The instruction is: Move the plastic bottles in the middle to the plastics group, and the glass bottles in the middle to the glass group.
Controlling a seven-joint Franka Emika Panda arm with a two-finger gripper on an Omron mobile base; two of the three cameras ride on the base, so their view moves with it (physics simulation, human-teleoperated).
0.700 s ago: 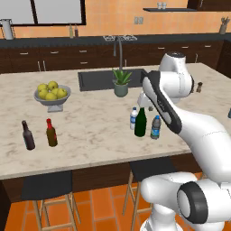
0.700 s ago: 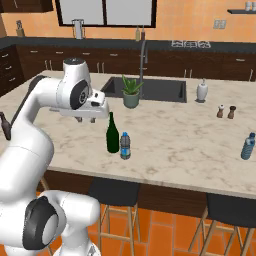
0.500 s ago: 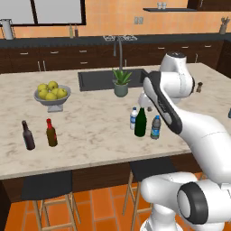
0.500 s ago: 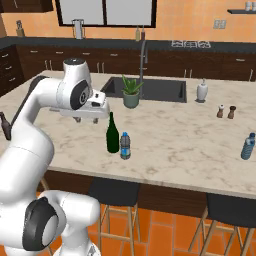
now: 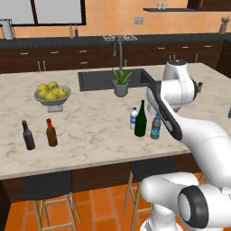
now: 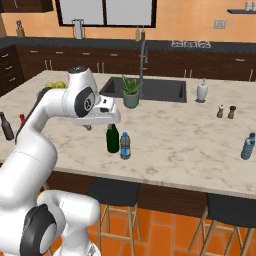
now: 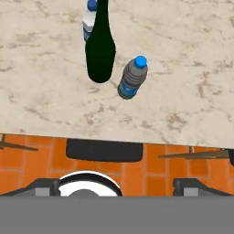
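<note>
Three bottles stand together mid-counter: the tall dark green glass bottle [image 5: 140,120] [image 7: 100,52], a pale-labelled plastic bottle [image 5: 133,118] [image 7: 88,23] behind it, and a bluer plastic bottle [image 5: 155,127] [image 6: 125,146] [image 7: 132,78] beside it. The glass group, a blackish bottle [image 5: 28,135] and a red-capped brown bottle [image 5: 51,133], stands at the counter's left front. A lone plastic bottle [image 6: 248,146] stands far right. My gripper [image 7: 117,186] is open and holds nothing. It hangs over the counter's front edge, short of the bottles. My hand [image 6: 106,113] covers the green bottle's [image 6: 113,140] neck.
A bowl of yellow-green fruit [image 5: 51,93] sits left of the sink [image 5: 97,80]. A potted plant [image 5: 120,83] stands behind the bottles, a soap dispenser [image 6: 202,91] and two shakers [image 6: 225,111] farther right. A dark stool [image 7: 104,150] is below the counter edge.
My hand has come a little down and toward the middle bottles; it now hides the green bottle's neck in the right base view. The bottles have not moved.
</note>
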